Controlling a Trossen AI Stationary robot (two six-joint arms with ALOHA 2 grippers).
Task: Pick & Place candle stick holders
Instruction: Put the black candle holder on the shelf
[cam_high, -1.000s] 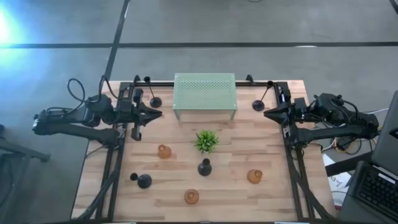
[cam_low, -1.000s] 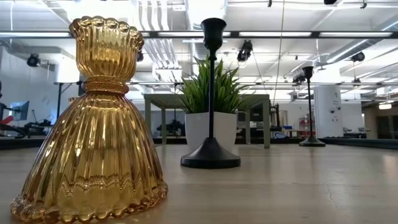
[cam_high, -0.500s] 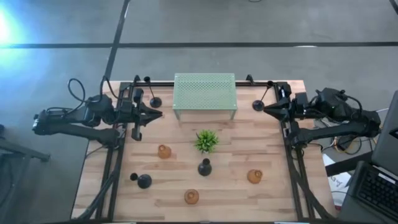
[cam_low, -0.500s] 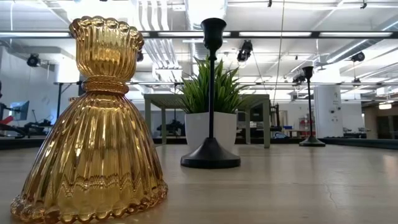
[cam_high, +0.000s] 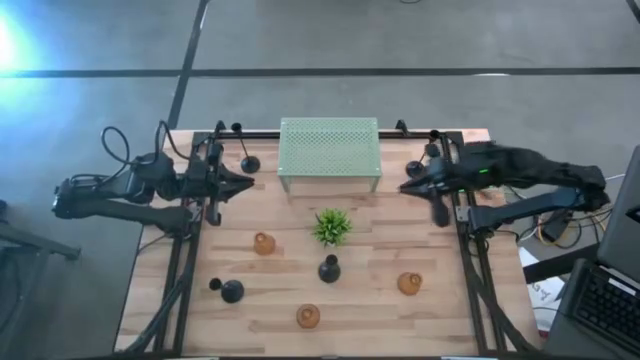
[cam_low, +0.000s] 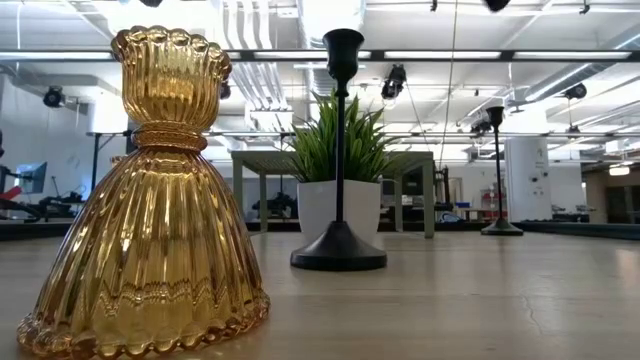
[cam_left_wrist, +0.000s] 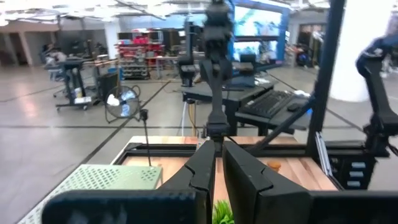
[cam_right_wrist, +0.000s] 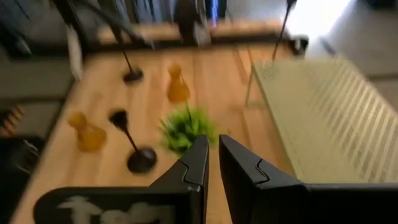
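None of the candle stick holders (cam_high: 263, 243) looks placed yet: as far as the high view shows, all seven stand scattered on the desk (cam_high: 440, 310), none on the green stand (cam_high: 330, 148). The left claw (cam_high: 250, 184) and right claw (cam_high: 408, 187) hang clenched and empty near the back corners, so every pick remains.

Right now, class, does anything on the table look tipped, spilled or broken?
Nothing stands out. The holders that show clearly, like the amber one and the tall black one, stand upright, as does the plant. No spill or damage shows on the table.
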